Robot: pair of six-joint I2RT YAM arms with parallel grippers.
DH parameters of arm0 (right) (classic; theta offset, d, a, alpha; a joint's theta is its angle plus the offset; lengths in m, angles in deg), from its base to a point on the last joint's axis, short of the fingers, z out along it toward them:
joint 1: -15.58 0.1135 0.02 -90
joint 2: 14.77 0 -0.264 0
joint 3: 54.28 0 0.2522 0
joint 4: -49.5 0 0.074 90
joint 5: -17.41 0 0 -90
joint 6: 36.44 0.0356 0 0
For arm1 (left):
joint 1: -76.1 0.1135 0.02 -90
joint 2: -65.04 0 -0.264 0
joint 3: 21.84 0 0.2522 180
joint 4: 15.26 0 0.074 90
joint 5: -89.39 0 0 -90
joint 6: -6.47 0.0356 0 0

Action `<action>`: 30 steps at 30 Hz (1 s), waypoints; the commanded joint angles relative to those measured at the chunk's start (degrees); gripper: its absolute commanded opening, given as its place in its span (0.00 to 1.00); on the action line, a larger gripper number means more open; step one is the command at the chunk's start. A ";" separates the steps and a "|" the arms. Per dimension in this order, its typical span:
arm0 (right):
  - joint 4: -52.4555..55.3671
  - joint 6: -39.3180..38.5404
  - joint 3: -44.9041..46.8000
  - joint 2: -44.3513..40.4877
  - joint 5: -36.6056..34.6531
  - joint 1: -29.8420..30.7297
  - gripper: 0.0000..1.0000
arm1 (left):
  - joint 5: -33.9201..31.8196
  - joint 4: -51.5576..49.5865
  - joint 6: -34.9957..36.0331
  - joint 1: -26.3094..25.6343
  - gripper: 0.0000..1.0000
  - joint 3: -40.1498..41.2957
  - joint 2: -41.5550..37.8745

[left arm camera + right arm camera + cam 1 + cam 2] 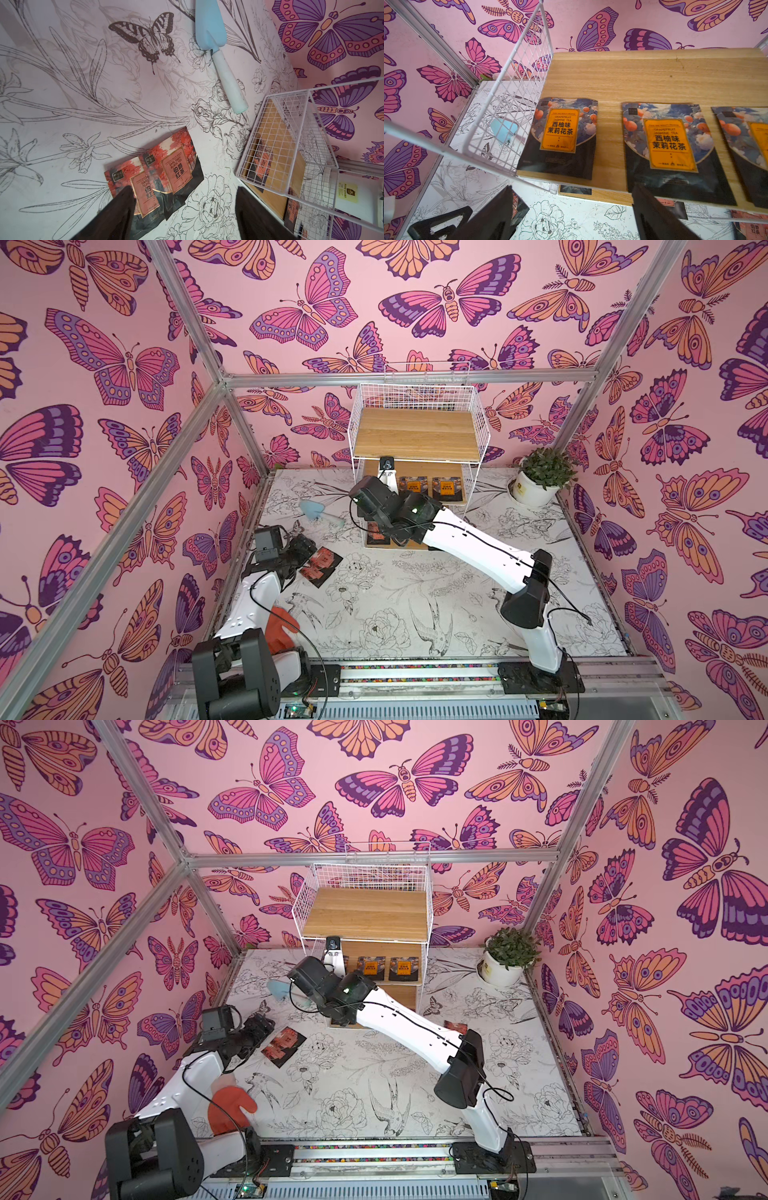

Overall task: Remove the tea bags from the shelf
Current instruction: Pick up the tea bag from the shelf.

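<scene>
While wide apart, right jaws just before tea bags (562, 135).

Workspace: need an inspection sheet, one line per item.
Surface: flower-print table, no spills seen.
Job's things: shelf holds three orange tea bags on the middle board, red tea bags on the lowest; red pair lies on the table.
Clutter: blue trowel, orange glove, potted plant.
Grippers: left gripper by the red pair, jaws open; right gripper facing the middle board, jaws open, empty.
Cables: black cable along the right arm, slack loop near its base.
Surroundings: butterfly walls, metal frame.
</scene>
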 commanded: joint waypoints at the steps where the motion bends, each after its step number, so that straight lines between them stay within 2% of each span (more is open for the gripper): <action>1: -0.63 0.62 -2.10 1.44 0.72 -1.07 0.90 | 1.39 1.11 -0.17 0.55 0.79 0.89 -0.35; 18: -2.56 -0.34 -2.57 3.45 0.77 -1.45 0.81 | 1.42 1.03 0.09 0.60 0.78 0.90 -0.70; 30: -3.11 -2.05 -4.31 5.20 0.19 -1.43 0.81 | 1.59 1.11 0.33 0.73 0.78 0.80 -0.57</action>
